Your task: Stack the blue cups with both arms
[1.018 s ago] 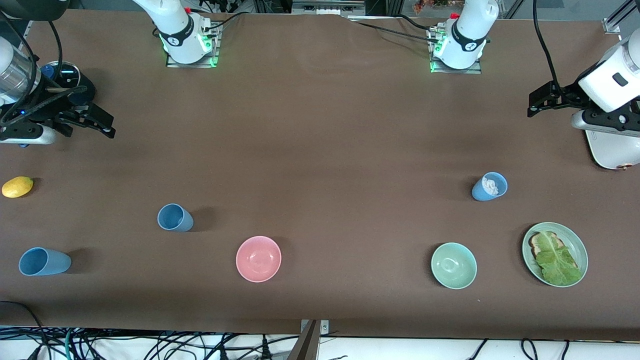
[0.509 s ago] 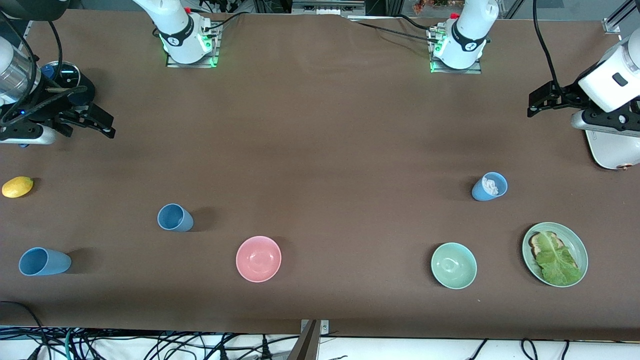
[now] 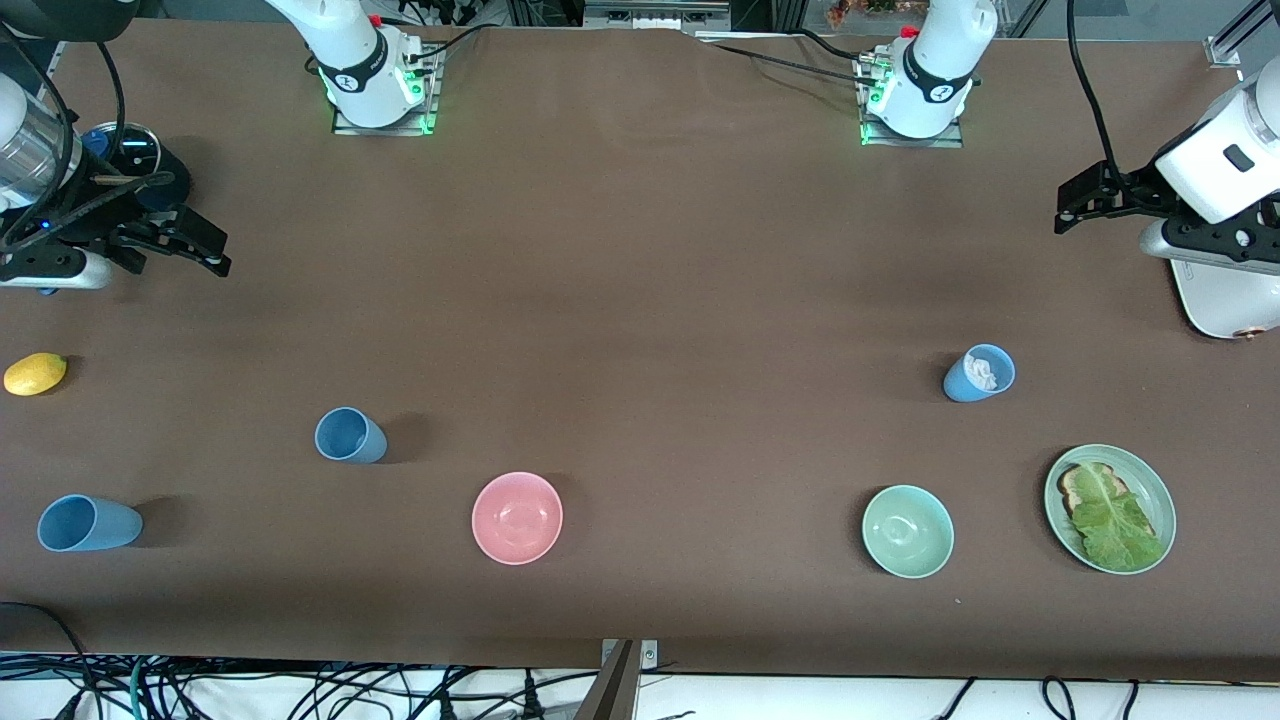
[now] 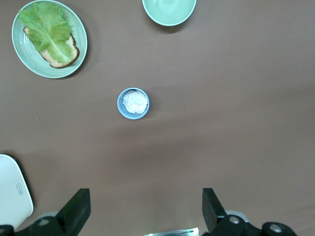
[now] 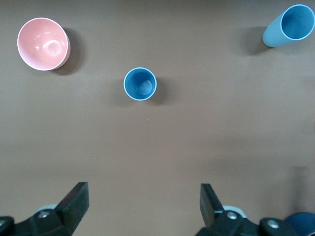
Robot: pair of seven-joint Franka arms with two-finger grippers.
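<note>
Front view: three matte, tapered blue cups (image 3: 350, 436) (image 3: 88, 523) (image 3: 978, 373) stand upright, mouths up, on the smooth brown tabletop (image 3: 660, 300); one holds crumpled white stuff. Left end effector (image 4: 145, 209) and right end effector (image 5: 142, 204) hang spread wide, empty.

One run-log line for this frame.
blue cups unstacked | left gripper open over table | right gripper open over table

Counted: three matte light-blue tapered cups (image 3: 350, 436) (image 3: 88, 523) (image 3: 978, 373); one pink bowl (image 3: 517, 517); one pale green bowl (image 3: 907, 531); one green plate (image 3: 1160, 492); one yellow lemon (image 3: 35, 373).
</note>
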